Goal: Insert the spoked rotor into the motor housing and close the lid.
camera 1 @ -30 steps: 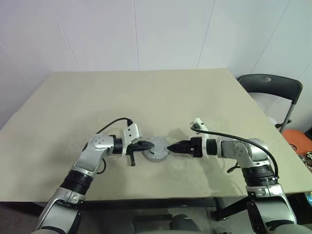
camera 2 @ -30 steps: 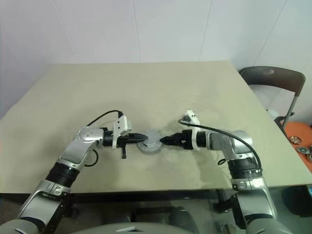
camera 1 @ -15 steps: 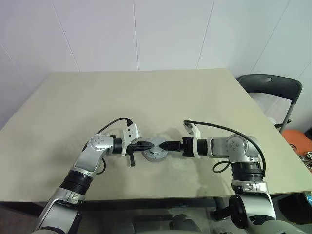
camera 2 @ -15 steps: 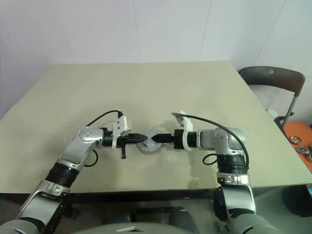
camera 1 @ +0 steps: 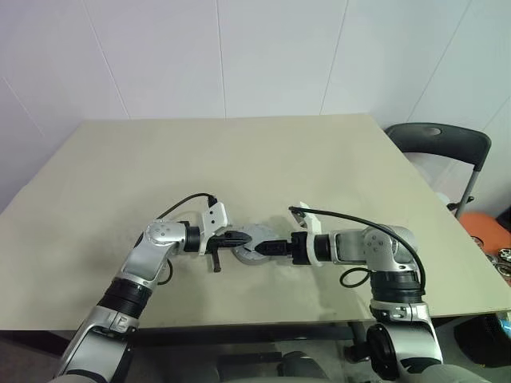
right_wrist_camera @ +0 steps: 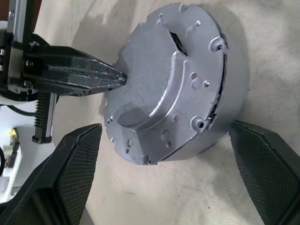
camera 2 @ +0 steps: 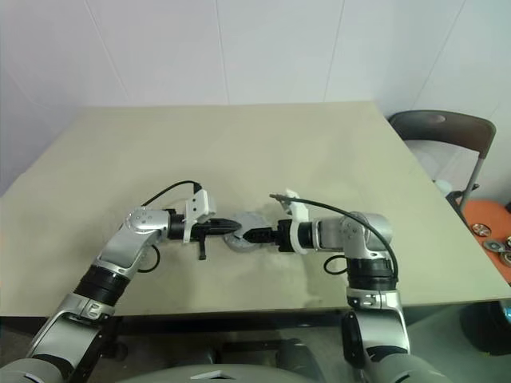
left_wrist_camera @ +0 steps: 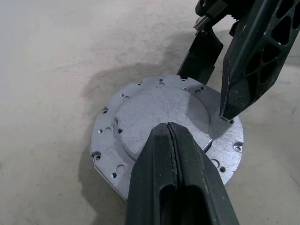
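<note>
Where the tabletop (camera 1: 335, 159) runs beige and bare toward the wall, sits a round grey metal assembly, the lid (left_wrist_camera: 161, 112) uppermost, flat on the surface near the front edge and between the two arms. Shows a raised middle plateau and a lower flange dotted with small holes; below it, in the right wrist view, a thin dark seam where the lid meets the motor housing (right_wrist_camera: 220, 101) underneath. Cannot tell from any view whether the spoked rotor is inside. From the left comes the left tool (left_wrist_camera: 171, 133), fingers pressed together with no gap, tip resting on or just above the edge of the lid's raised plateau; grips nothing. From the right comes the right tool (right_wrist_camera: 164, 164), fingers spread wide apart, one finger on each side of the assembly and neither seen touching it; in the left wrist view one finger tip stands at the flange on the far side. Beyond the tabletop's right corner, a dark chair (camera 1: 439, 140) against the white wall.
</note>
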